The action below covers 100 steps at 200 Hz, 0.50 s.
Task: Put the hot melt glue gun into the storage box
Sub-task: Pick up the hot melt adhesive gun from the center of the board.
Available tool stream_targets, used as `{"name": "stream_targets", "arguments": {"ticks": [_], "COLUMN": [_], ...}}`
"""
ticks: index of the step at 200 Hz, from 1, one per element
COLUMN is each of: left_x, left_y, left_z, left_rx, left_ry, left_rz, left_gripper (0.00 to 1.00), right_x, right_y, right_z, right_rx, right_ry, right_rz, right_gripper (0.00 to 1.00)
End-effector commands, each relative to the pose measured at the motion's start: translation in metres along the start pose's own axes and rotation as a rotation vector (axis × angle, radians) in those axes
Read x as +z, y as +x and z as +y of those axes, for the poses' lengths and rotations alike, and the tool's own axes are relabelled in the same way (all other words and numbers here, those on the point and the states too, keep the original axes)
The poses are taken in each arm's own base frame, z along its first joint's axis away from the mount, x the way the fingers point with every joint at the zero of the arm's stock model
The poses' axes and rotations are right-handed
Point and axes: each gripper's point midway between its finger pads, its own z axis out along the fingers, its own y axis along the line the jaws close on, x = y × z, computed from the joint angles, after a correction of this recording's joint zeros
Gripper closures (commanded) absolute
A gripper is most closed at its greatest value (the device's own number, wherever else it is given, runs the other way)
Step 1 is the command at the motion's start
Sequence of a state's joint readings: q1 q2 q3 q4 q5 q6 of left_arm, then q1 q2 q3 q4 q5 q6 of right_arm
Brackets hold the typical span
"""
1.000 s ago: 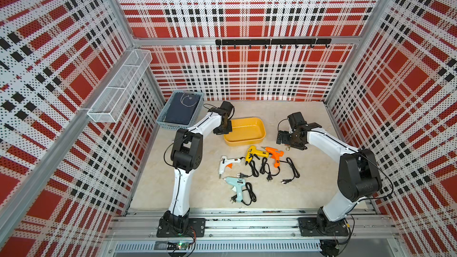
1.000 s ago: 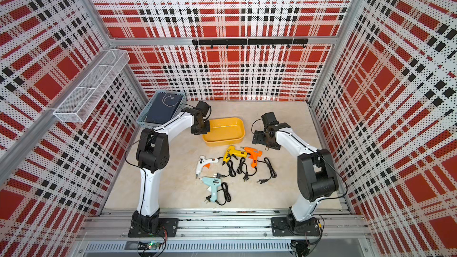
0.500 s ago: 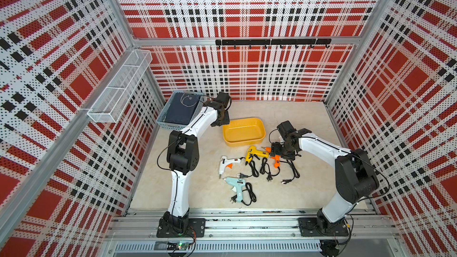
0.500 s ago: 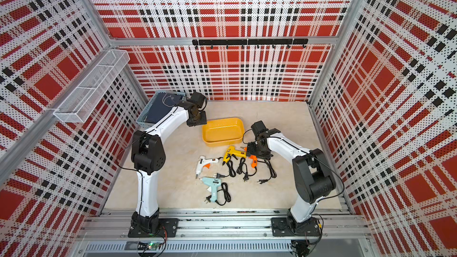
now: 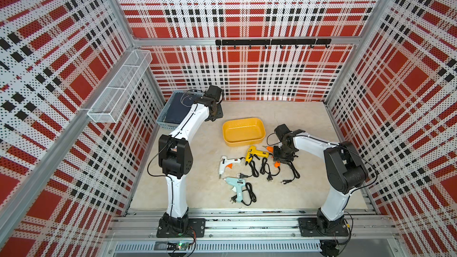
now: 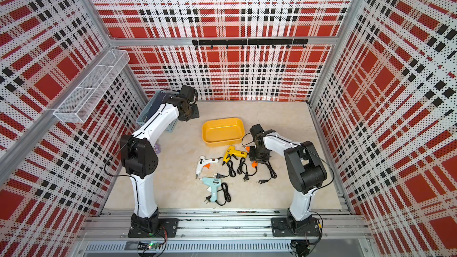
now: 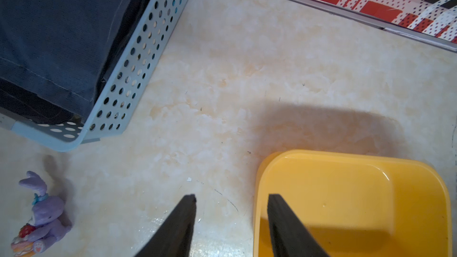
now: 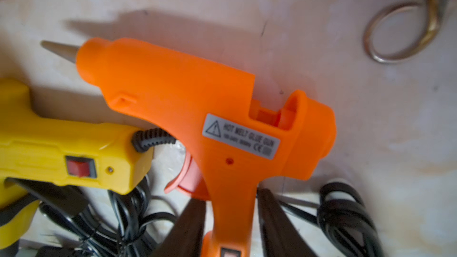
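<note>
Lying on the table, the orange hot melt glue gun [image 8: 197, 110] has my right gripper [image 8: 231, 196] closing on its handle, one finger on each side. In both top views that gripper [image 5: 280, 155] [image 6: 256, 155] covers most of the gun, leaving only its nozzle and handle end visible. The yellow storage box [image 5: 243, 131] [image 6: 222, 131] stands empty just behind the guns. My left gripper [image 7: 232, 197] is open and holds nothing. It [image 5: 215, 116] hovers over the table by the box's [image 7: 346, 194] back left corner, between the box and the basket.
A yellow glue gun [image 5: 257, 154] [image 8: 61, 149], a white one [image 5: 226, 164] and a light blue one [image 5: 236, 185] lie beside the orange gun with tangled black cords. A blue-grey basket [image 5: 173, 112] holds dark cloth. A purple bunny toy [image 7: 44, 216] and a brass ring [image 8: 400, 30] lie on the table.
My right gripper came forward and down from beside the box to the orange gun and is closing on its handle. The left gripper drew back from the box's edge and opened.
</note>
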State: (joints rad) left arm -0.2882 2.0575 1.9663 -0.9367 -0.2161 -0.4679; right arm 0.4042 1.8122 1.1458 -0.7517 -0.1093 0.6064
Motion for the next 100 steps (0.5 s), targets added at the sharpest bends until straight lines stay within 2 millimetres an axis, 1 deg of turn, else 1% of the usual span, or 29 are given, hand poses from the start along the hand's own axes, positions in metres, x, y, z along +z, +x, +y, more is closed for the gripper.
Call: {"name": "stream_targets", "arguments": {"ticks": [1,11,25,33,44,59,65,67,73,77,78,80,82,85,86,87,88,90,91,92,93,100], "left_x": [-0.019,-0.019,-0.019,-0.019,-0.02,-0.019,-0.018,-0.018,-0.019,-0.018,-0.018,-0.016,-0.016,-0.014,-0.014,-0.014,-0.014,-0.014,-0.014,-0.014,-0.013,-0.012], "left_y": [-0.01,-0.011,-0.014,-0.015,-0.018,-0.018,-0.019,-0.019,-0.02,-0.02,-0.02,-0.025,-0.026,-0.026,-0.026,-0.026,-0.026,-0.027,-0.027,-0.027,-0.027,-0.028], "left_z": [0.008,0.009,0.012,0.013,0.016,0.017,0.017,0.017,0.016,0.016,0.016,0.027,0.03,0.031,0.031,0.031,0.031,0.031,0.032,0.032,0.032,0.032], "left_rx": [-0.022,-0.026,-0.029,-0.032,-0.038,-0.04,-0.039,-0.039,-0.04,-0.04,-0.04,-0.059,-0.063,-0.066,-0.066,-0.067,-0.067,-0.067,-0.069,-0.069,-0.068,-0.071], "left_ry": [-0.002,-0.002,-0.007,-0.007,-0.011,-0.011,-0.01,-0.011,-0.008,-0.009,-0.01,-0.024,-0.027,-0.028,-0.028,-0.029,-0.029,-0.029,-0.029,-0.029,-0.029,-0.03], "left_rz": [-0.031,-0.032,-0.036,-0.036,-0.041,-0.042,-0.042,-0.042,-0.045,-0.044,-0.043,-0.046,-0.046,-0.045,-0.046,-0.045,-0.045,-0.045,-0.045,-0.045,-0.045,-0.046], "left_gripper": [0.47,0.48,0.48,0.48,0.48,0.48,0.48,0.49,0.49,0.49,0.49,0.49,0.49,0.49,0.49,0.49,0.49,0.49,0.49,0.49,0.49,0.49], "right_x": [0.004,0.0,-0.012,-0.021,-0.041,-0.074,-0.094,-0.096,-0.115,-0.125,-0.129,-0.135,-0.14,-0.146,-0.152,-0.152,-0.161,-0.161,-0.165,-0.164,-0.171,-0.19], "right_y": [0.006,0.005,0.001,-0.002,-0.008,-0.02,-0.026,-0.027,-0.035,-0.037,-0.038,-0.04,-0.042,-0.044,-0.047,-0.047,-0.052,-0.052,-0.053,-0.049,-0.05,-0.056], "right_z": [-0.005,-0.006,-0.008,-0.01,-0.008,-0.004,0.001,0.0,0.005,0.006,0.007,0.008,0.009,0.011,0.013,0.013,0.017,0.017,0.019,0.016,0.016,0.02], "right_rx": [-0.018,-0.025,-0.039,-0.049,-0.069,-0.108,-0.115,-0.121,-0.131,-0.135,-0.138,-0.14,-0.143,-0.147,-0.147,-0.147,-0.148,-0.148,-0.148,-0.15,-0.158,-0.169], "right_ry": [0.038,0.047,0.072,0.091,0.1,0.106,0.095,0.099,0.093,0.094,0.091,0.089,0.087,0.084,0.075,0.075,0.061,0.061,0.057,0.069,0.074,0.066], "right_rz": [0.027,0.025,0.01,-0.004,-0.041,-0.101,-0.136,-0.139,-0.18,-0.197,-0.205,-0.217,-0.229,-0.24,-0.257,-0.257,-0.283,-0.283,-0.292,-0.277,-0.286,-0.322], "right_gripper": [0.69,0.73,0.77,0.8,0.85,0.91,0.92,0.92,0.93,0.94,0.94,0.94,0.94,0.94,0.94,0.94,0.94,0.94,0.94,0.94,0.94,0.94]}}
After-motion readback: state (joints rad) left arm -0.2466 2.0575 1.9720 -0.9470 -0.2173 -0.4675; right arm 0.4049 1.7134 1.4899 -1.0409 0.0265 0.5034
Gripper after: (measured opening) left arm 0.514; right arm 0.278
